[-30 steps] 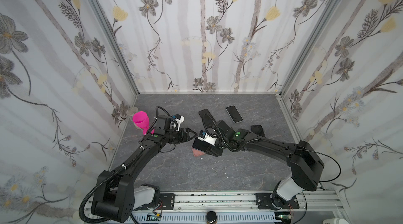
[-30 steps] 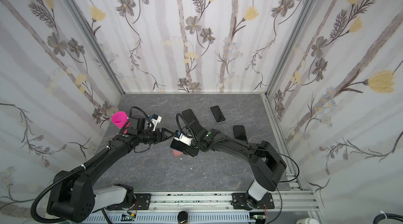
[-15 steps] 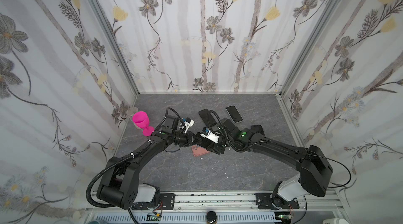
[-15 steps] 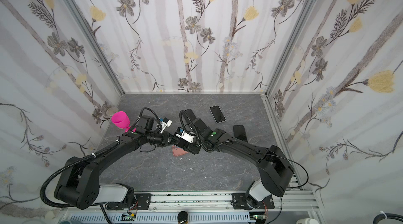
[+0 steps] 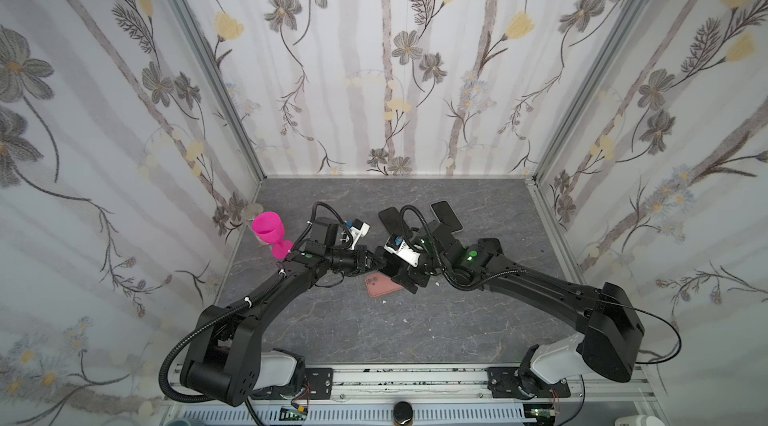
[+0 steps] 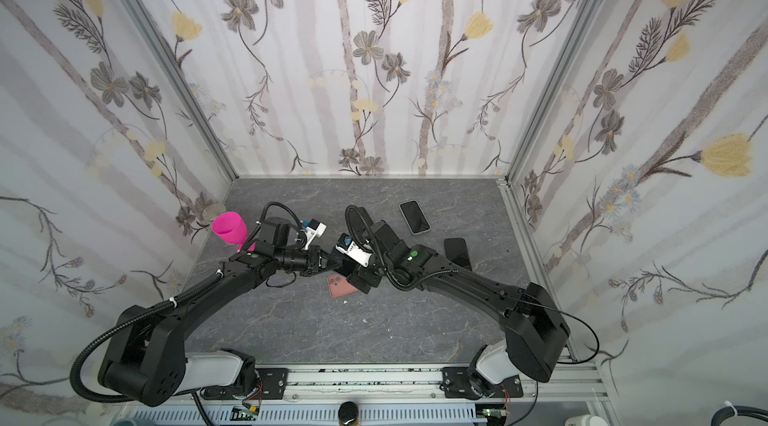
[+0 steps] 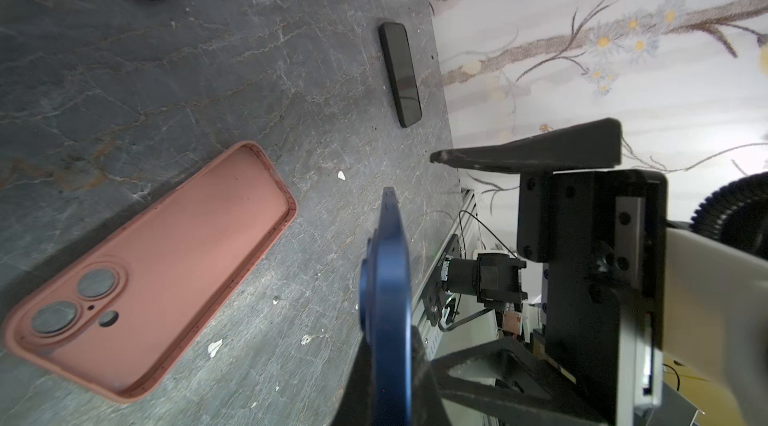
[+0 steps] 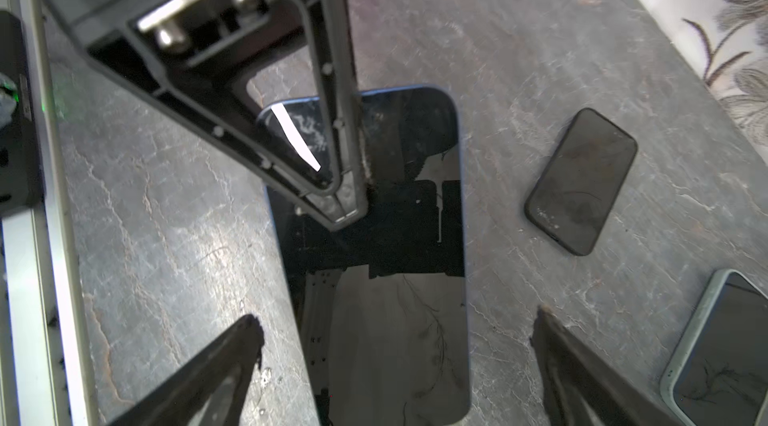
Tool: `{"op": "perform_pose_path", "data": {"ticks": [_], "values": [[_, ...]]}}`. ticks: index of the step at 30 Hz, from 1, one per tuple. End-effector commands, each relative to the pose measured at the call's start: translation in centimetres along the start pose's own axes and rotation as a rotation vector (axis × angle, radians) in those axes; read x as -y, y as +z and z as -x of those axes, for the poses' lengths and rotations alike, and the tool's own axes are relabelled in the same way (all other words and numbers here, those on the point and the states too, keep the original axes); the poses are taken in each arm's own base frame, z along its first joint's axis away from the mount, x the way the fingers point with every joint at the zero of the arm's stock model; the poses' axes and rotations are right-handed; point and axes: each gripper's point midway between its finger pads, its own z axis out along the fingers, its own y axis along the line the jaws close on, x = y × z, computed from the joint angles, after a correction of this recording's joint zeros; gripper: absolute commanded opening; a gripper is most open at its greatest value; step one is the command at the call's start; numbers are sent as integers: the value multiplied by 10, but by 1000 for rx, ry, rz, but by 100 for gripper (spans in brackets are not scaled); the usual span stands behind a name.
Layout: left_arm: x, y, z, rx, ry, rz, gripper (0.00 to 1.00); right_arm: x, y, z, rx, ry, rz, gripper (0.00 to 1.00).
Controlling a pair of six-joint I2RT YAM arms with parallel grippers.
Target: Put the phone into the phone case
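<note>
Nearest me, the pink case point(image 5: 382, 285) lies empty, roughly 6 o'clock from the blue phone point(image 7: 388, 278). My left gripper point(image 7: 388, 374) is clamped on the phone, seemingly clear of the table. The right gripper point(image 8: 397, 316) gapes wide around it, gripping nothing. Insertion remains. Only the left wrist view shows the case's bare cavity.

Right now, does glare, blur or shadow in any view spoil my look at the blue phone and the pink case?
Right wrist view: the blue phone's glossy screen mirrors the rig, plus one white glare streak; edges sharp. Left wrist view: phone edge-on, close, soft; pink case crisp, evenly lit. Both top views: black arms cover much of both.
</note>
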Motion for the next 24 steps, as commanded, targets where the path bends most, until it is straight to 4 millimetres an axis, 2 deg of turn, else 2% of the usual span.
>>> {"op": "perform_pose_path", "data": {"ticks": [1,5,8,11,14,15,16,17,20,24], "values": [[34,-14,30,138,100,-65,0,10,-24,43,166,46,-53,100],[70,-36,49,266,183,-114,0,29,-66,83,353,145,-145,100],[95,-57,62,372,232,-134,0,43,-101,105,482,243,-202,100],[124,-76,69,457,302,-185,0,47,-137,124,621,333,-172,100],[158,-96,67,526,401,-283,0,39,-167,138,754,380,-83,100],[168,-102,65,550,432,-309,0,35,-173,142,777,386,-55,100],[177,-109,64,578,461,-334,0,46,-179,140,792,413,-67,97],[184,-116,62,607,485,-354,0,45,-183,142,801,424,-43,94],[204,-130,55,648,546,-419,0,39,-191,148,822,435,33,89],[220,-141,45,666,601,-478,0,29,-202,156,857,419,113,88]]}}
